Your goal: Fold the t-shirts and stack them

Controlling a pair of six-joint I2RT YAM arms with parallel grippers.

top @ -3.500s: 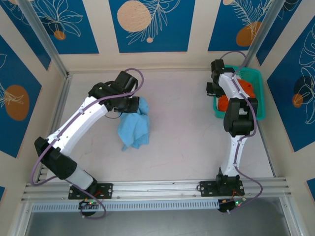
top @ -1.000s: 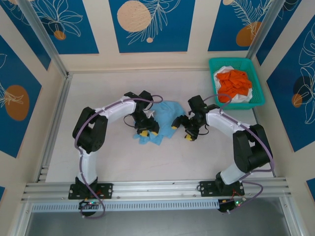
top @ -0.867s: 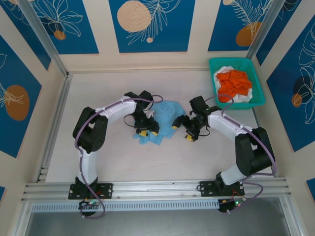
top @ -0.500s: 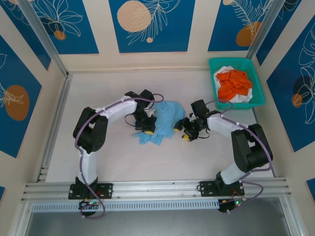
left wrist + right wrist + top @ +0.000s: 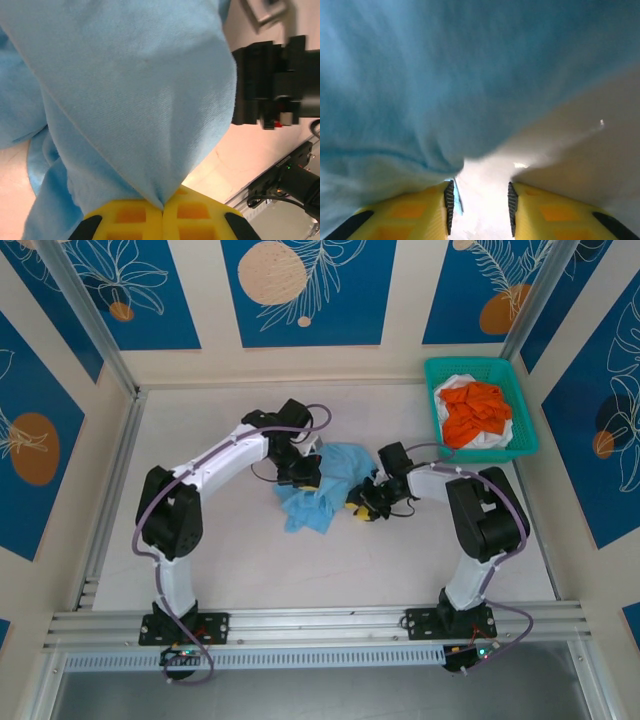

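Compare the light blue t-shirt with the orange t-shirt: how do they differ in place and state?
The light blue t-shirt lies on the table; the orange t-shirt sits in the teal basket, on top of a white t-shirt. The left end effector pinches the light blue t-shirt; nothing touches the orange t-shirt. Both are crumpled, not folded.

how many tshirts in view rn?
3. The light blue t-shirt lies crumpled on the table; the orange t-shirt sits in the teal basket at far right, on the white t-shirt. More could be hidden underneath.
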